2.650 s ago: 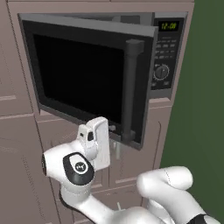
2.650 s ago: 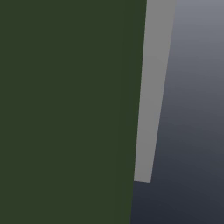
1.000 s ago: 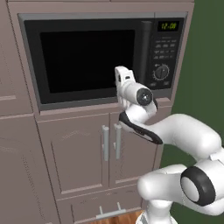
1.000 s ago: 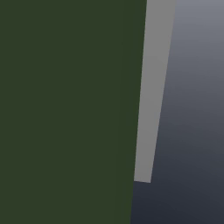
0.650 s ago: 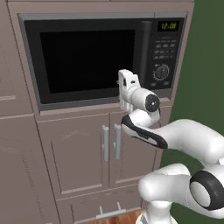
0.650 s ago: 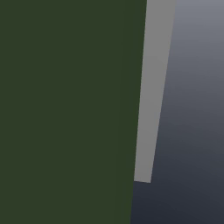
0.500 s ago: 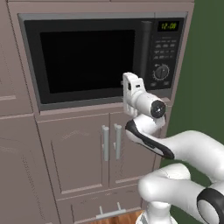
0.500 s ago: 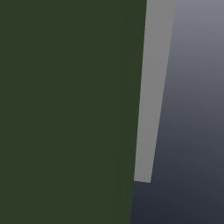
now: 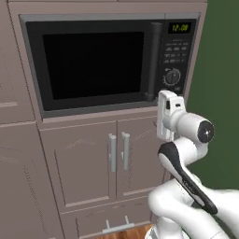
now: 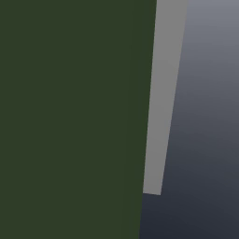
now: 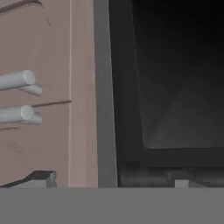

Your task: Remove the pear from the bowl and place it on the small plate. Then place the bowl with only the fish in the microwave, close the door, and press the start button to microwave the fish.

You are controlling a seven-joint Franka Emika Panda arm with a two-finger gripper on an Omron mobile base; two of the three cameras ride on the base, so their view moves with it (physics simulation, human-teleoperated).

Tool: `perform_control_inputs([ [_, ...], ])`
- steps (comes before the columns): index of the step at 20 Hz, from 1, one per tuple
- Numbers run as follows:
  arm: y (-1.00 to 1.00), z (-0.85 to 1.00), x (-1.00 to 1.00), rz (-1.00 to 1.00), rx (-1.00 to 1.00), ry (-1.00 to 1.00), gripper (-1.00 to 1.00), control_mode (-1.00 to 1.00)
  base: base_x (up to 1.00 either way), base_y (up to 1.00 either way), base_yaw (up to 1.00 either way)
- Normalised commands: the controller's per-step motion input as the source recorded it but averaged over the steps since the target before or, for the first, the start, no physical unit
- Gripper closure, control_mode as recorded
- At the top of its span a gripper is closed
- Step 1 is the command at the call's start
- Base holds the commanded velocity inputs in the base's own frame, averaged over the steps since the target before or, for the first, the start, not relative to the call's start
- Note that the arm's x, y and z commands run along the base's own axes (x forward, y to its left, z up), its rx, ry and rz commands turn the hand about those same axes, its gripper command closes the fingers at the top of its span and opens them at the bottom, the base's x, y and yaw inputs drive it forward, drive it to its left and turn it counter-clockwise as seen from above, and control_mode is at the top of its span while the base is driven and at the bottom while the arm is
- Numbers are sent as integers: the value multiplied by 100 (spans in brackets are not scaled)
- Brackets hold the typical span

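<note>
Microwave [image 9: 109, 65] is sitting built into the mauve cabinetry, taking up the 10-to-1 o'clock part of the left base view. Its door [image 9: 93, 65] is lying flush and closed, black glass dark, nothing readable behind it, so can't tell where the bowl or fish are. Vertical bar handle [image 9: 153, 60] is running down the door's right edge; control panel [image 9: 175, 53] is sitting at 1 o'clock, green display lit above the knob [image 9: 172, 76]. Below, at 7 o'clock, two cabinet doors are meeting at a pair of grey bar handles [image 9: 118, 151]. Gripper [image 9: 166, 112] is hanging at 3 o'clock of that view, just below the panel and right of the door's lower corner, not touching the microwave. Fingers are spread wide apart, holding nothing. Green wall [image 9: 219, 93] is filling the far right.
</note>
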Motion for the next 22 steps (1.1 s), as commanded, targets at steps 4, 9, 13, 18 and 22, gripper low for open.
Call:
perform_control_inputs([
  [4, -84, 23, -100, -2, 2, 33, -100, -100, 0, 0, 0],
  [9, -62, 3, -52, 0, 0, 25, -100, -100, 0, 0, 0],
  [13, -9, -35, 23, 2, 0, 4, -100, -100, 0, 0, 0],
  [18, 0, -8, 48, 4, 7, -4, -100, -100, 0, 0, 0],
  [22, 0, 0, 54, 7, 15, -17, -100, -100, 0, 0, 0],
])
